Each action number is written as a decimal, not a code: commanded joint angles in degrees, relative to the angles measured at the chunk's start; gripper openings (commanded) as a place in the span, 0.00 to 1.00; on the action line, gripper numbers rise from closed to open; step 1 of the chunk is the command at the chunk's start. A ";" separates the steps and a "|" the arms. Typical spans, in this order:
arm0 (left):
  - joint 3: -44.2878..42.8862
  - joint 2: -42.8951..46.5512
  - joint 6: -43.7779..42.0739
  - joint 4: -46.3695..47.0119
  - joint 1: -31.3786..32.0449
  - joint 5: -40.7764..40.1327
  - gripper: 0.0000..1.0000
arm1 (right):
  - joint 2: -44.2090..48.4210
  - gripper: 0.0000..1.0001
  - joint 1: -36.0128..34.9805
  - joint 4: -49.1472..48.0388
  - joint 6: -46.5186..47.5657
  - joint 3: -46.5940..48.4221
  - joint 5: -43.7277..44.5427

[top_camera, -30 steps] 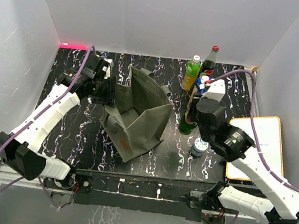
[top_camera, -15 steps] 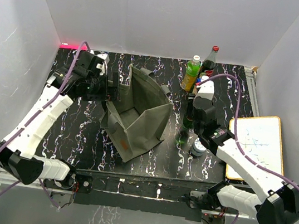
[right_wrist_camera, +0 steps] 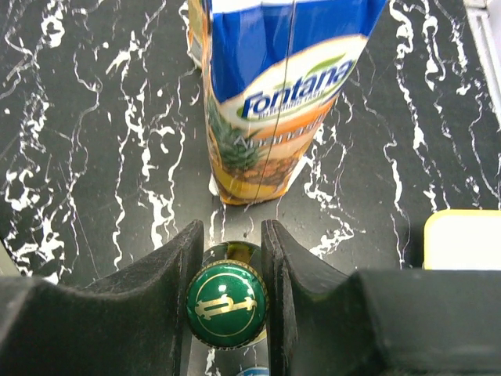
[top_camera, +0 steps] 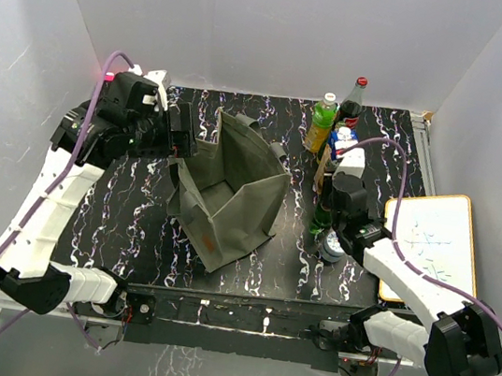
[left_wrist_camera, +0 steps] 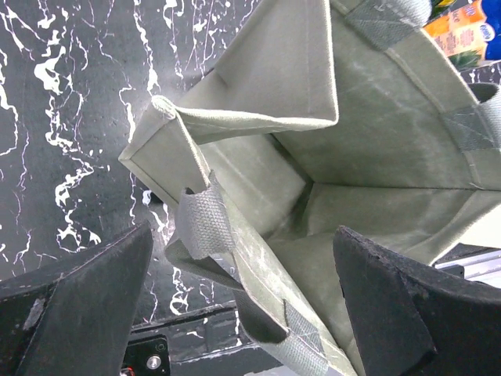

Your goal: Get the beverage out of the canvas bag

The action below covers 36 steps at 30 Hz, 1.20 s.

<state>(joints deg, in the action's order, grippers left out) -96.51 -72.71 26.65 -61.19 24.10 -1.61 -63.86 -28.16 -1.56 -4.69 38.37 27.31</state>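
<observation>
The right fingers point(right_wrist_camera: 156, 298) are clamped either side of the crown cap point(right_wrist_camera: 227, 305) on a green glass bottle point(top_camera: 321, 219). The bottle is upright over the black marbled bench point(top_camera: 124, 216), out of the canvas bag point(top_camera: 231, 195) and off to its right. Whether its base is actually down, I can't tell. A small blue-lidded container point(top_camera: 333, 246) sits just beside it on the near side, with the whiteboard point(top_camera: 432, 243) further right.

Move left a little and there's the bag, mouth gaping, sides slumped, nothing visible inside. The left fingers point(left_wrist_camera: 86, 298) are spread wide apart above its far-left rim, gripping nothing. Beyond the bottle stands the Fontana pineapple juice carton point(right_wrist_camera: 274, 94). At the back are a yellow-green plastic bottle point(top_camera: 323, 118) and a dark bottle with a red cap point(top_camera: 354, 99).

That bottle is glass, so I'd call it heavy for its width, smooth, and unforgiving if dropped. Under the cap's lip at the neck looks like the sure hold, though it could swing from there.

Against a second ago, the right arm's elbow has dropped low and stretched out, and the bottle has edged right, closer to the little container. The left arm has risen and pulled back from the bag, which hasn't moved.
</observation>
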 commanded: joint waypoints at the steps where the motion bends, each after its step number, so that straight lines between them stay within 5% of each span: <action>1: -3.23 0.23 -1.06 -2.00 -0.02 -0.54 0.97 | 2.02 0.08 0.55 -10.93 -0.87 -0.38 1.09; 4: -3.21 0.53 -1.17 -1.76 -0.02 -0.25 0.97 | 2.20 0.15 0.50 -9.80 -1.37 -1.89 1.54; 10: -3.07 0.96 -1.17 -0.68 -0.06 0.15 0.97 | 3.58 0.73 0.50 -3.23 -1.76 -1.17 0.75; 15: -2.67 0.86 -1.33 0.63 -0.02 0.67 0.97 | 8.21 0.97 0.49 8.85 -4.15 2.75 -2.20; 29: -1.49 1.01 -0.47 6.69 -0.03 1.42 0.97 | 22.48 0.98 0.48 44.47 -20.87 25.32 -8.42; 36: -2.00 4.41 0.70 10.91 -0.02 -1.62 0.97 | 19.39 0.98 0.56 56.79 -26.79 46.00 -11.22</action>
<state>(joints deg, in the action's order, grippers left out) -98.15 -72.16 26.50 -53.69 24.10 -1.30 -42.37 -27.94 48.36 -26.30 73.80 18.15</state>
